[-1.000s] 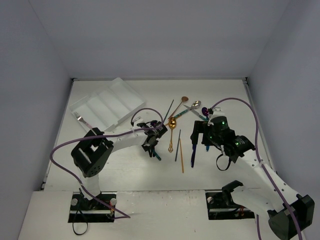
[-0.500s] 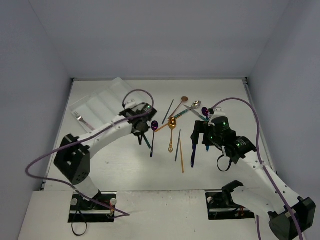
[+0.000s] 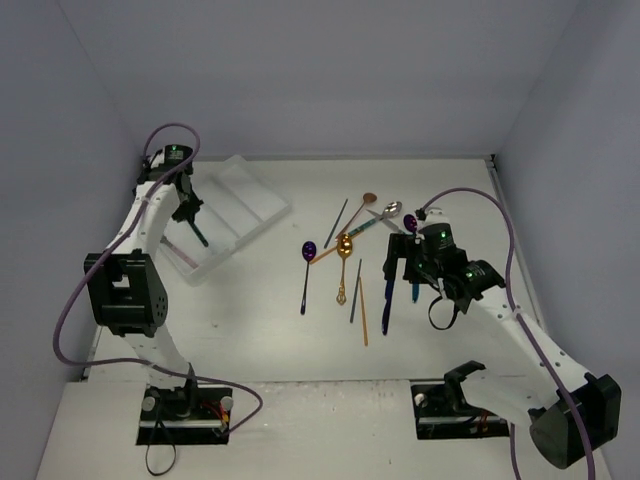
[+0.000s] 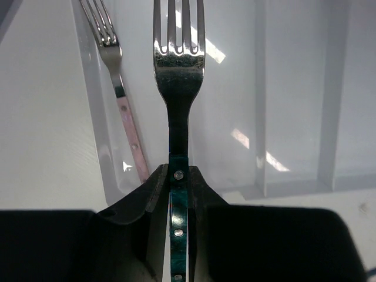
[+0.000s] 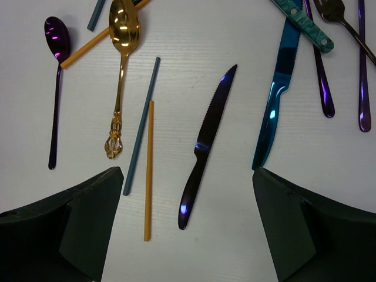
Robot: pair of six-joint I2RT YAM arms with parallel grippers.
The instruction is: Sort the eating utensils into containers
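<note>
1. Left gripper (image 4: 178, 176): closed on the teal handle of a silver-headed fork (image 4: 178, 88). The handle is pinched between the 2 fingers, with the tines pointing straight away from the wrist.
2. Tray (image 3: 255, 200): translucent white with long parallel compartments, at the far left of the table. The held fork's head is over an end compartment; whether it touches the floor cannot be told.
3. Pink-handled fork (image 4: 120, 88): lies in that same compartment along the outer wall, just beside the held fork.
4. Right gripper (image 3: 402, 270): fingers spread wide and holding nothing, above the table right of centre.
5. Dark purple knife (image 5: 205, 147): flat on the table, between the 2 spread fingers in the wrist view, untouched.
6. Blue knife (image 5: 276, 100): on the table, near the right-hand finger.
7. Orange chopstick (image 5: 148, 170) and blue-grey chopstick (image 5: 143, 123): side by side, near the left-hand finger.
8. Gold spoon (image 5: 123, 29) and purple spoon (image 5: 57, 41): beyond the chopsticks.
</note>
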